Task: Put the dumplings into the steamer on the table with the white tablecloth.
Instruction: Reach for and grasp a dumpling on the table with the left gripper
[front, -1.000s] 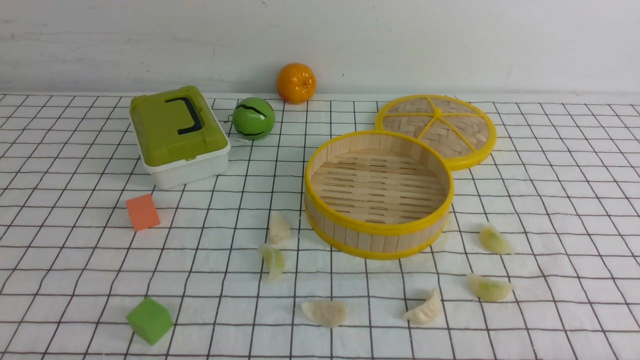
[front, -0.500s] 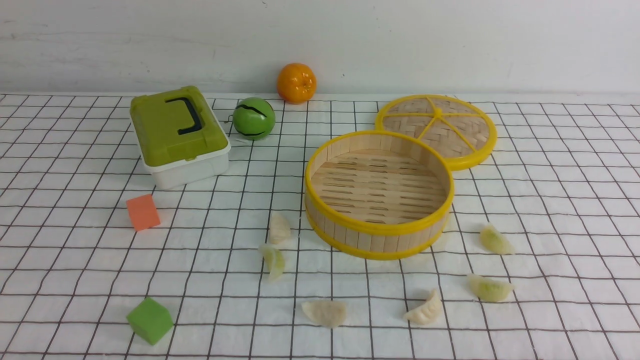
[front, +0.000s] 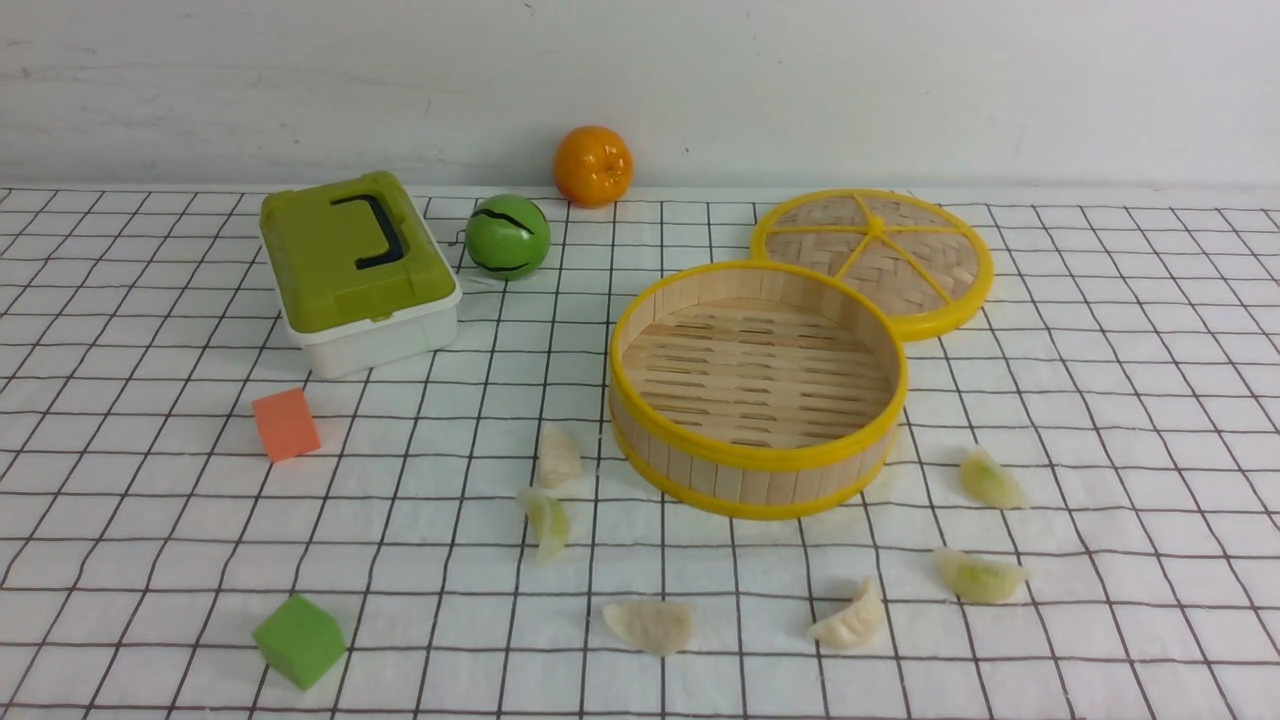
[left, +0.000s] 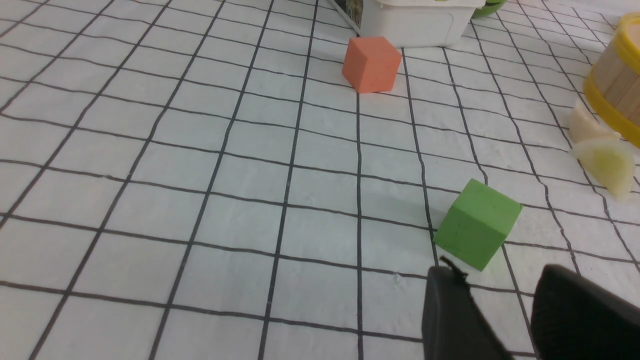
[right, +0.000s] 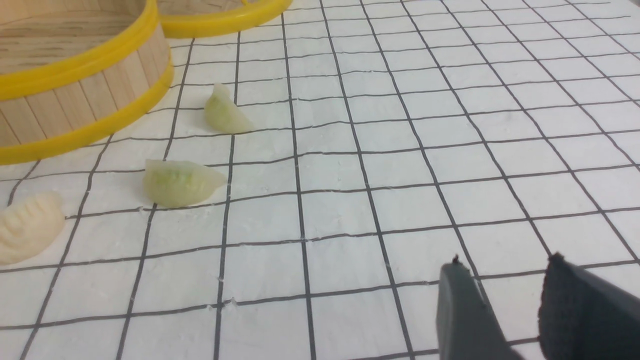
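The steamer stands empty on the white tablecloth of the table, right of centre. Several dumplings lie around its near side: a cream one and a green one to its left, two cream ones in front, two green ones to its right. No arm shows in the front view. My left gripper hangs open and empty just short of a green cube. My right gripper is open and empty over bare cloth, apart from the green dumplings.
The woven steamer lid lies behind the steamer on its right. A green-lidded white box, a green ball and an orange stand at the back left. An orange cube and the green cube sit on the left.
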